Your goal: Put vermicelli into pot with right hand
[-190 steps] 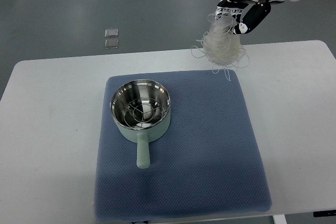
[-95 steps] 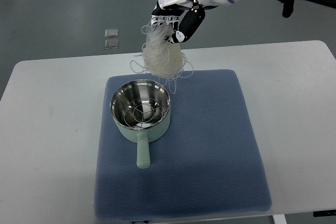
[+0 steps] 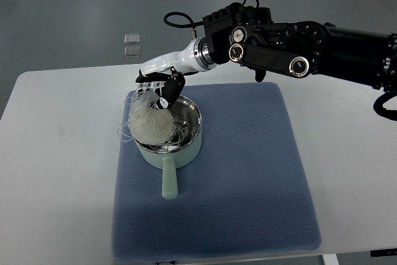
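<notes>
White table (image 3: pixel 62 153); blue mat (image 3: pixel 248 172) lies flat on it, centre.

no readable text, no labels, no brands, no numbers on anything in view

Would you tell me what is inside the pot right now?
The pot shows bare steel wall on its right side. The vermicelli, gripped by the right hand, hangs over its left rim and hides the rest of the inside.

Worktop: white rounded-corner worktop (image 3: pixel 56 153), matte, evenly lit.
Mat: blue textured fabric mat (image 3: pixel 248 184) lying across its middle.
Floor: grey smooth floor (image 3: pixel 62 4), two small clear square tiles (image 3: pixel 131 44) on it.
</notes>
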